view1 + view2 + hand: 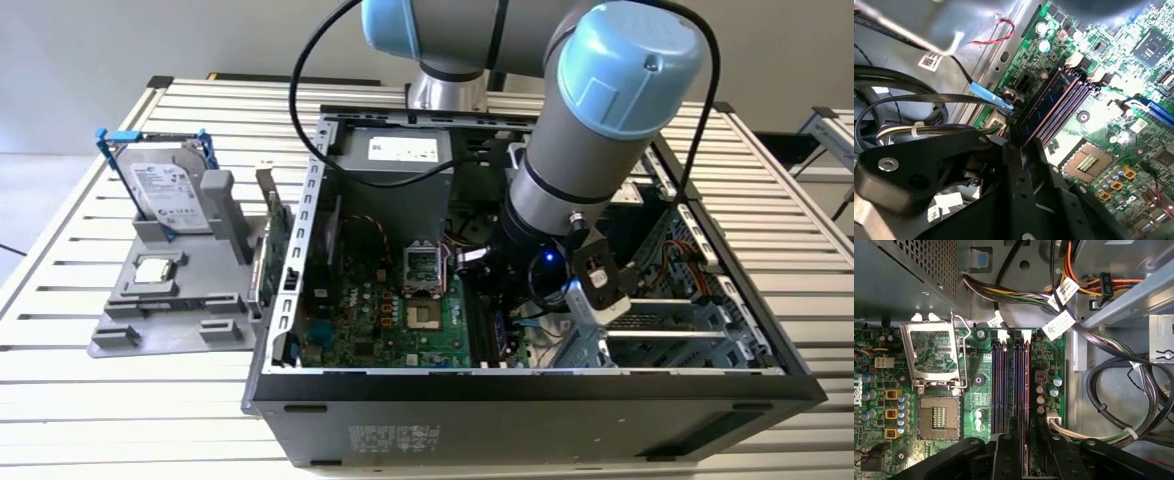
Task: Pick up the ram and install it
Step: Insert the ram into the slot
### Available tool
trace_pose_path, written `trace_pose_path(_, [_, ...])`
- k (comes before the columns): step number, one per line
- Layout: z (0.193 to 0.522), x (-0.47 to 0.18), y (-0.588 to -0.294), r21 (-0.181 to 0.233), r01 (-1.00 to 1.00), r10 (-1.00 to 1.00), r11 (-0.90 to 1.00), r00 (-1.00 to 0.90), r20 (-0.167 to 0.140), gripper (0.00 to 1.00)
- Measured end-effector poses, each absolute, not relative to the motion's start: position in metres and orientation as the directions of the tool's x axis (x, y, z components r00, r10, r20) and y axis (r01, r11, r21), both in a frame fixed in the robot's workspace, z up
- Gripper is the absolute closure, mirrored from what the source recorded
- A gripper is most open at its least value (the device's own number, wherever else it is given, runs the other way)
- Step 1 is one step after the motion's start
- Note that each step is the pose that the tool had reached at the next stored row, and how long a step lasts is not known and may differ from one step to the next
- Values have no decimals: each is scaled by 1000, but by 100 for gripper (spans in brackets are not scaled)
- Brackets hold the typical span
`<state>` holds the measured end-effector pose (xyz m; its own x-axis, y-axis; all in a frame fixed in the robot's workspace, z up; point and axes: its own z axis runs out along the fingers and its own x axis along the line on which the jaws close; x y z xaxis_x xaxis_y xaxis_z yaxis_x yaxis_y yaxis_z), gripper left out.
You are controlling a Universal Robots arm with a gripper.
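My fingers (1021, 452) are open around the ram (1046, 102) in the memory slots (1004, 385).

I reach deep into the open computer case (534, 385) on the table (80, 400) so the stick can stand on edge, lined up along a slot beside the empty processor socket (938, 422). My fingers are open around its near end; in the second wrist view its dark blue board sits in the outermost slot, touching it, so pressing straight down should seat it. Whether the end clips have latched I cannot tell.
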<state>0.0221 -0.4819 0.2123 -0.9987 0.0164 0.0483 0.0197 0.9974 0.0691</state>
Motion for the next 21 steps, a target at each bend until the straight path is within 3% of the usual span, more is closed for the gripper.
trace_pose_path(6, [217,22,-482,69,20,17,997,-999,48,0])
trace_pose_path(21, [265,22,-482,69,20,17,997,-999,50,0])
